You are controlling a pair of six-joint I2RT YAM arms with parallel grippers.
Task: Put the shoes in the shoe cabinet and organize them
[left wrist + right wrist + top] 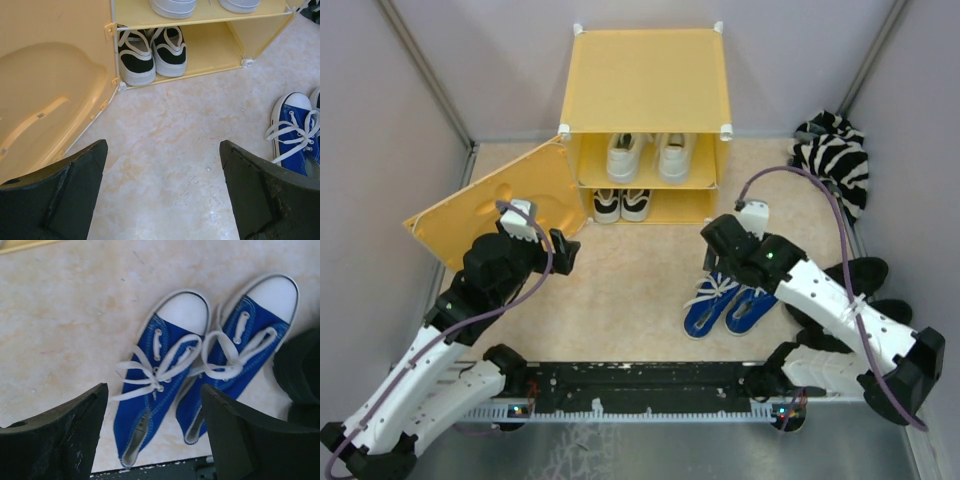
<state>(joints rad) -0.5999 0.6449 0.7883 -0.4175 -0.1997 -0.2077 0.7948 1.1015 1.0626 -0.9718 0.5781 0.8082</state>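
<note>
The yellow-orange shoe cabinet (645, 75) stands at the back with its front panel (490, 205) swung open to the left. White shoes (645, 158) sit on its upper shelf, and black-and-white shoes (620, 205) sit on the left of the lower shelf (152, 52). The blue shoes (730, 305) lie side by side on the floor, toes toward the cabinet. My right gripper (154, 388) hangs open above the left blue shoe (150, 395), not touching it. My left gripper (162, 145) is open over bare floor in front of the panel (45, 95), holding nothing.
A zebra-striped cloth (835, 155) lies in the back right corner. All-black shoes (855, 285) sit right of the blue pair, partly under my right arm. Grey walls enclose the floor, and a black rail (640, 385) runs along the near edge.
</note>
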